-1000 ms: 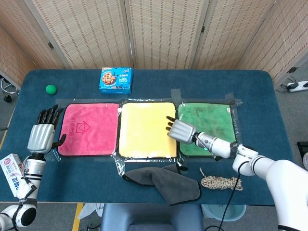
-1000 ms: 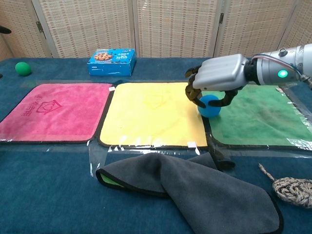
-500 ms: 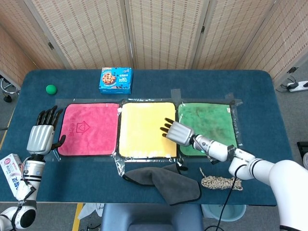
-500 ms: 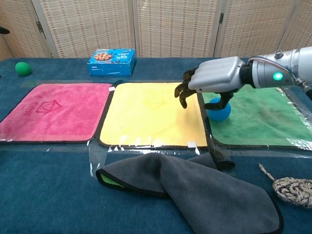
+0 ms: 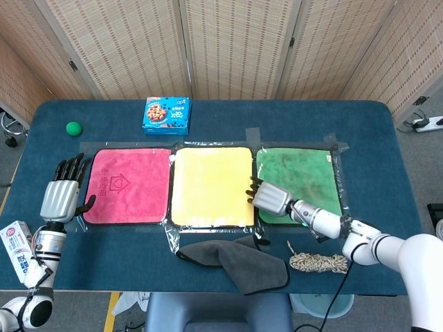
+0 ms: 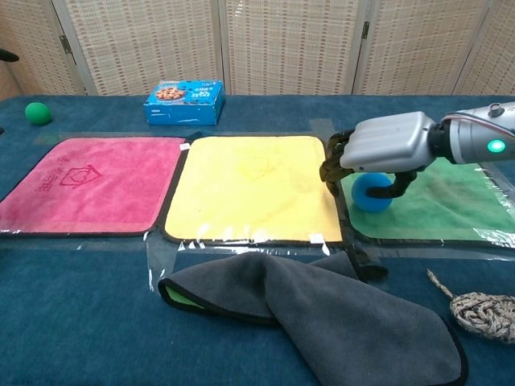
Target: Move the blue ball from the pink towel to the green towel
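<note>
The blue ball (image 6: 372, 191) rests on the left edge of the green towel (image 6: 438, 205), close to the yellow towel (image 6: 249, 189). My right hand (image 6: 382, 149) hovers right over the ball with its fingers loosely curved; the fingertips (image 6: 331, 167) hang left of the ball without touching it. In the head view the right hand (image 5: 270, 199) covers the ball at the near left corner of the green towel (image 5: 304, 173). The pink towel (image 5: 131, 185) lies bare. My left hand (image 5: 61, 197) hovers left of it, fingers spread, holding nothing.
A crumpled grey cloth (image 6: 322, 314) lies near the table's front edge, with a coil of rope (image 6: 483, 312) to its right. A blue cookie box (image 5: 167, 114) and a green ball (image 5: 73, 128) sit at the back left. A white packet (image 5: 19, 249) hangs off the left edge.
The right hand carried the ball from the yellow towel's edge onto the green towel, spread its fingers and let go. It then shifted right and toward me. The left hand stayed still.
</note>
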Motion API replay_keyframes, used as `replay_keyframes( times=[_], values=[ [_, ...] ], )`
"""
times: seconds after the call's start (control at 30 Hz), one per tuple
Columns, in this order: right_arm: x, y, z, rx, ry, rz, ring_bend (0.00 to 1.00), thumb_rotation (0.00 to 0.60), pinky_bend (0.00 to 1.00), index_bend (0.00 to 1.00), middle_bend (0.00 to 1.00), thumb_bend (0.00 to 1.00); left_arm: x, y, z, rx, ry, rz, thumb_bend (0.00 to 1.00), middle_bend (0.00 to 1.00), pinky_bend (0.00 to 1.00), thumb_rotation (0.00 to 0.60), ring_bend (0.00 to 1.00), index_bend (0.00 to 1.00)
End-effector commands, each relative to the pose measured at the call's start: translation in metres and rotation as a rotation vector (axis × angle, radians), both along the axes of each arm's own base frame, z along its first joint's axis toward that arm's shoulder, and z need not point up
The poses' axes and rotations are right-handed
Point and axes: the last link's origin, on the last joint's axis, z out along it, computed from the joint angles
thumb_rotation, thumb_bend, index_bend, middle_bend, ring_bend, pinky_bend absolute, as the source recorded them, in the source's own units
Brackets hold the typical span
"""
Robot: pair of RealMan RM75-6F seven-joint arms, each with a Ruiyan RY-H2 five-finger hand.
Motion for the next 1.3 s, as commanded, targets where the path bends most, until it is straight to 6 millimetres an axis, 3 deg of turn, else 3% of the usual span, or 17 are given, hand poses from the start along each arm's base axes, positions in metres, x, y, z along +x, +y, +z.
replay_keyframes(
  times=[0.03,0.27,0.97,1.17,1.3],
  values=[
    [-0.011,0.008,0.007,0.001,0.008,0.006,0.17,0.600,0.07,0.32,0.21,0.55,0.001,0.000,-0.001,-0.001,-0.001,-0.002,0.38,0.00,0.00,0.600,0.00,0.00],
    [-0.027,0.022,0.019,-0.004,0.003,0.035,0.17,0.600,0.07,0.33,0.21,0.55,0.004,0.003,-0.004,-0.006,-0.003,-0.010,0.38,0.00,0.00,0.600,0.00,0.00],
    [-0.074,0.017,0.061,-0.110,0.097,-0.030,0.19,0.600,0.07,0.34,0.22,0.55,0.007,0.004,-0.005,-0.005,-0.008,-0.016,0.38,0.00,0.00,0.600,0.00,0.00],
    [-0.071,0.019,0.069,-0.134,0.040,-0.035,0.19,0.600,0.07,0.34,0.22,0.55,0.008,0.004,-0.006,-0.005,-0.010,-0.020,0.38,0.00,0.00,0.600,0.00,0.00],
    [-0.066,0.022,0.083,-0.179,-0.061,-0.062,0.17,0.600,0.07,0.27,0.17,0.55,0.008,0.004,-0.005,-0.002,-0.014,-0.018,0.38,0.00,0.00,0.600,0.00,0.00]
  ],
)
